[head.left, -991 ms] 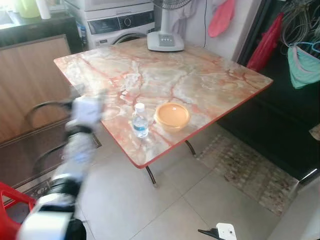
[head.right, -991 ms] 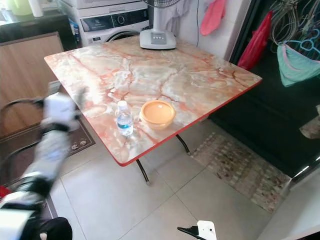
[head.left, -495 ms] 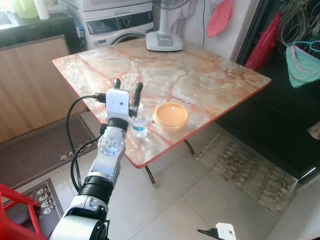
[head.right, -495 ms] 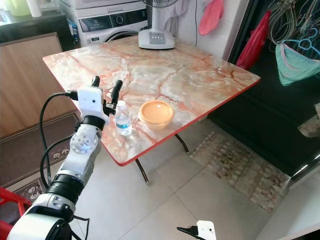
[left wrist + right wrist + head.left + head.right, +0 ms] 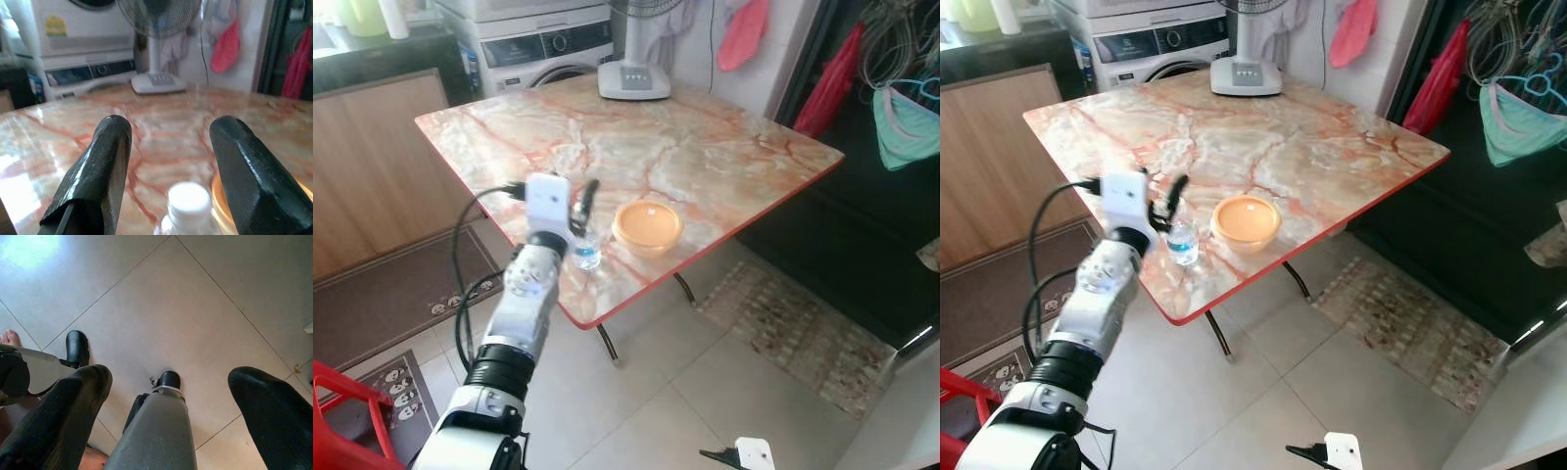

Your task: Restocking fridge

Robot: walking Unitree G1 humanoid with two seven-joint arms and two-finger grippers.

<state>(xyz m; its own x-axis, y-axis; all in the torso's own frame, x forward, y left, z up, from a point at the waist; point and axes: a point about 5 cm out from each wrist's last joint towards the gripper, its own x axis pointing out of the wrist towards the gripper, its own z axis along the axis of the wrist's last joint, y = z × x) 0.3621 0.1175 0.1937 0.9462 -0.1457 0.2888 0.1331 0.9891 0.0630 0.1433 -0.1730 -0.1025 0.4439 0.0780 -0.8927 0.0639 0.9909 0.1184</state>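
A small clear water bottle (image 5: 587, 253) with a white cap (image 5: 188, 198) stands near the front edge of the marble table (image 5: 705, 147). An orange bowl (image 5: 648, 227) sits just to its right. My left gripper (image 5: 573, 208) is open and hovers right at the bottle. In the left wrist view the cap lies between and just below the two black fingers (image 5: 98, 181). My right gripper (image 5: 171, 374) hangs open low over the tiled floor, with nothing between its fingers.
A fan base (image 5: 634, 80) stands at the table's far edge, with a washing machine (image 5: 548, 44) behind it. A dark unit (image 5: 862, 225) with hanging clothes is on the right and a rug (image 5: 803, 333) lies before it. A red stool (image 5: 333, 411) is at the lower left. A person's bare foot (image 5: 7, 338) is near my right gripper.
My left arm has moved a little closer to the bottle at about the same height, so the open fingers now flank the bottle's cap. The bottle and bowl have not moved.
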